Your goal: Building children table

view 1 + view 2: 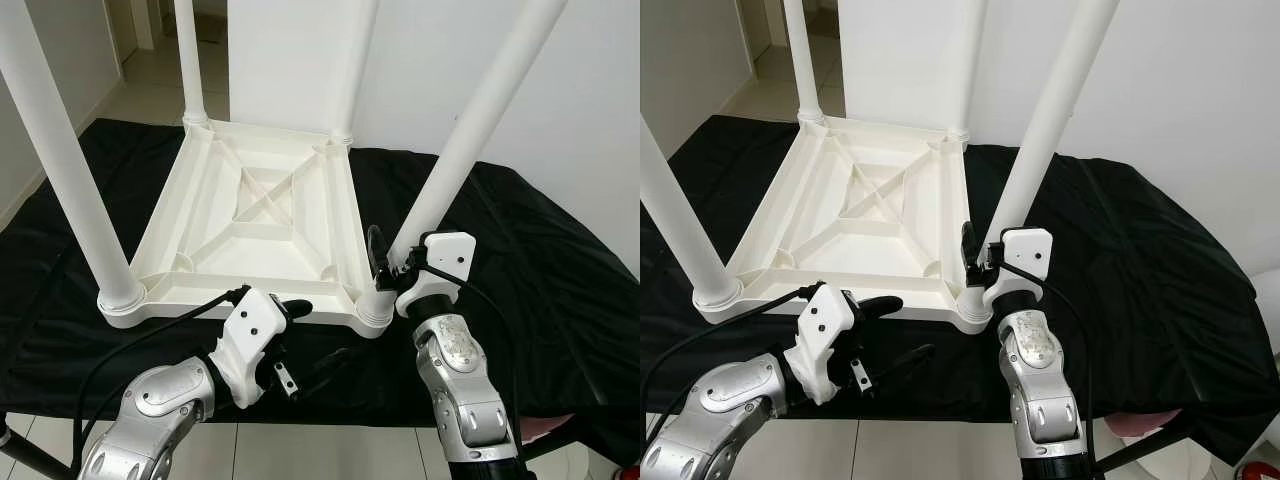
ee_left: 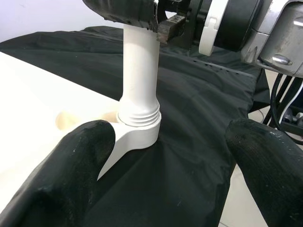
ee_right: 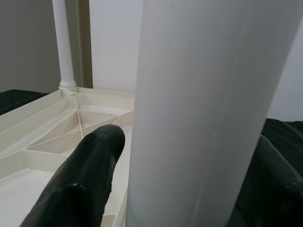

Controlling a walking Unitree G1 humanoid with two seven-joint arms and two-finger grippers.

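White plastic table top (image 1: 255, 215) lies upside down on a black cloth (image 1: 530, 260), its ribbed underside facing up; four white legs rise from its corners. Right claw (image 1: 385, 262) is open around the near right leg (image 1: 470, 130), low on the tube, just above the threaded collar where the leg meets the corner socket (image 1: 374, 308); in the right wrist view one black finger (image 3: 83, 184) stands a gap away from one side of that leg and the other shows at the far side, with the table's ribs beyond. Left claw (image 1: 305, 345) hovers over the cloth just in front of the table's near edge, beside the same corner; its two fingers stand well apart, holding nothing. In the left wrist view the leg's threaded base (image 2: 138, 116) stands between and beyond the spread fingertips (image 2: 71, 175), with the right claw open around the tube above it. Near left leg (image 1: 60, 160) stands in its socket, well away from both claws; the two far legs rise at the back corners.
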